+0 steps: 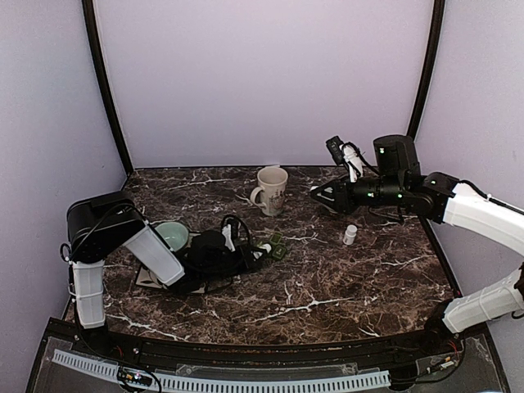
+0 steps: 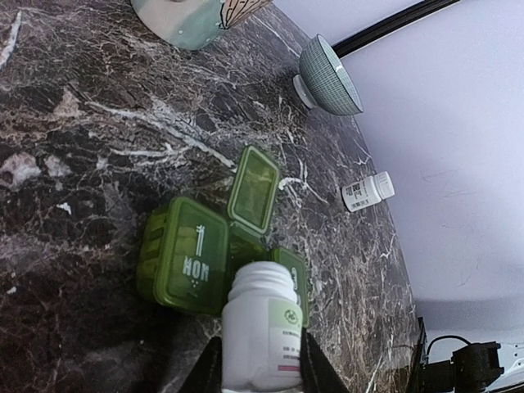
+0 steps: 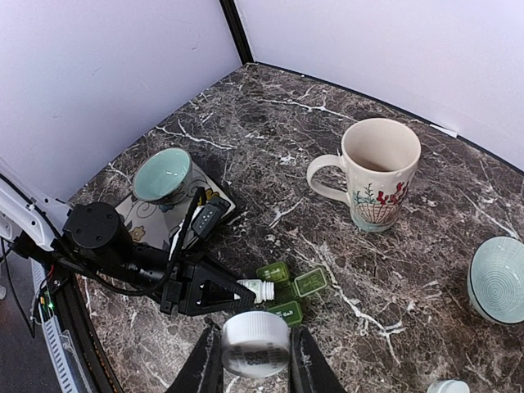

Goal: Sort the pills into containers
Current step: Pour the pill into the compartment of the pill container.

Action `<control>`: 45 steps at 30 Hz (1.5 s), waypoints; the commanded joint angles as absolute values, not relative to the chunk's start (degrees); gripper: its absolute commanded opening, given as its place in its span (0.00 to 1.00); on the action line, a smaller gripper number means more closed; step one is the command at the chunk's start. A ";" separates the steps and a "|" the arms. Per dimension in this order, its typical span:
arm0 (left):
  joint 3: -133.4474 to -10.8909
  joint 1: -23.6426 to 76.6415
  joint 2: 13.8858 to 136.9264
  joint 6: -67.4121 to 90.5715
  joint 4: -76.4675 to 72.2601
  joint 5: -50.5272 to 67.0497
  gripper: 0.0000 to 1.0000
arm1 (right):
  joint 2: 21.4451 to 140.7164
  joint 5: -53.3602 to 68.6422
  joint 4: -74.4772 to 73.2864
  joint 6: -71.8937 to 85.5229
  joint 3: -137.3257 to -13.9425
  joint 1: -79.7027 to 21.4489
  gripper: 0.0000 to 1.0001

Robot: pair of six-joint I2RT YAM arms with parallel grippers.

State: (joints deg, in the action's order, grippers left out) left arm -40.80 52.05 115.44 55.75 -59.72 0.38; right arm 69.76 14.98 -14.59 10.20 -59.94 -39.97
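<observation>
The dark green pill box [image 2: 184,250] lies on the marble. Its middle lid [image 2: 254,188] stands open and both outer lids are down. My left gripper [image 2: 260,340] is shut on an uncapped white bottle [image 2: 262,319], which is tipped with its mouth at the open middle compartment. From above, the left gripper [image 1: 244,244] sits just left of the box [image 1: 277,246]. My right gripper [image 3: 254,340] is shut on a white screw cap [image 3: 255,344]. It hangs above the table at the back right, where the top view shows the right gripper [image 1: 316,192]. No pills show.
A cream mug [image 1: 272,190] stands behind the box. A teal bowl [image 1: 172,236] sits on a patterned tile [image 3: 139,214] by the left arm. A second small white bottle [image 1: 350,235] stands capped to the right, with a grey patterned bowl [image 3: 499,278] nearby.
</observation>
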 commanded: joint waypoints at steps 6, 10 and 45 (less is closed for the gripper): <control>-43.07 52.47 112.25 53.73 -55.50 -0.69 0.00 | 69.87 15.30 -13.15 10.55 -60.62 -39.55 0.00; -43.80 52.56 111.52 53.32 -53.49 -1.02 0.00 | 69.87 15.29 -13.25 10.55 -60.63 -39.55 0.00; -46.56 53.26 108.57 51.07 -45.45 -2.50 0.00 | 70.40 15.64 -13.22 10.71 -60.91 -39.55 0.00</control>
State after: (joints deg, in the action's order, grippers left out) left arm -45.43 52.90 111.50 52.14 -47.13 -1.45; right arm 70.02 15.25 -14.61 10.26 -59.96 -39.97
